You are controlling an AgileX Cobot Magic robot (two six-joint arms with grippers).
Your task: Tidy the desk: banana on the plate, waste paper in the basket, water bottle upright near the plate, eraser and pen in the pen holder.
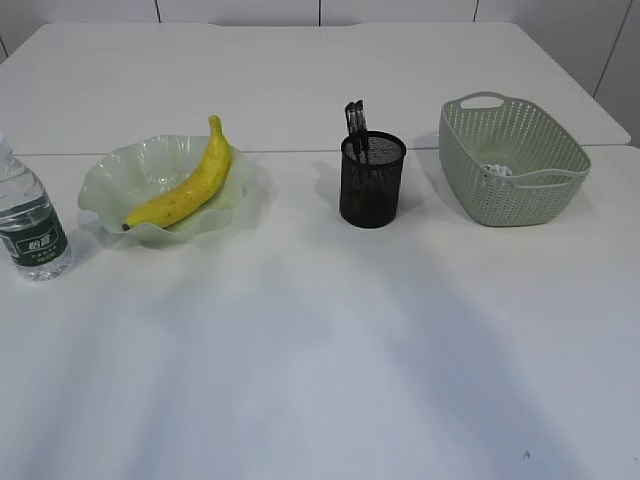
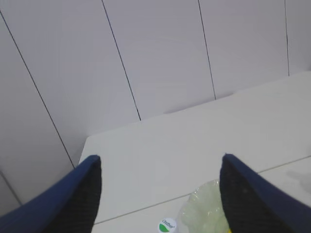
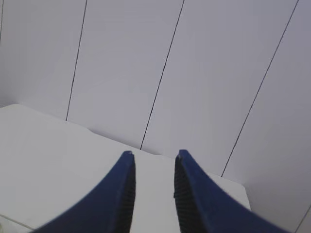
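- Banana (image 1: 185,190): lying in plate (image 1: 105,180).
- Water bottle (image 1: 30,225): upright, left of plate.
- Left gripper (image 2: 160,165): spread wide, empty.
- Right gripper (image 3: 154,160): narrowly parted, empty.

The left claw (image 2: 160,167) fills the lower corners of the left wrist view, its two dark blue fingers (image 2: 80,194) standing wide apart with nothing between them. Their inner faces carry black ribbed pads. Between and below the fingers, at the bottom edge, sits the white bottle cap (image 2: 167,225) with a green mark on it. Just to its right lies the wavy pale green rim of the plate (image 2: 201,211). Both rest on the white desk (image 2: 194,145), which runs back to a wall (image 2: 146,48) of pale panels split by thin dark seams.
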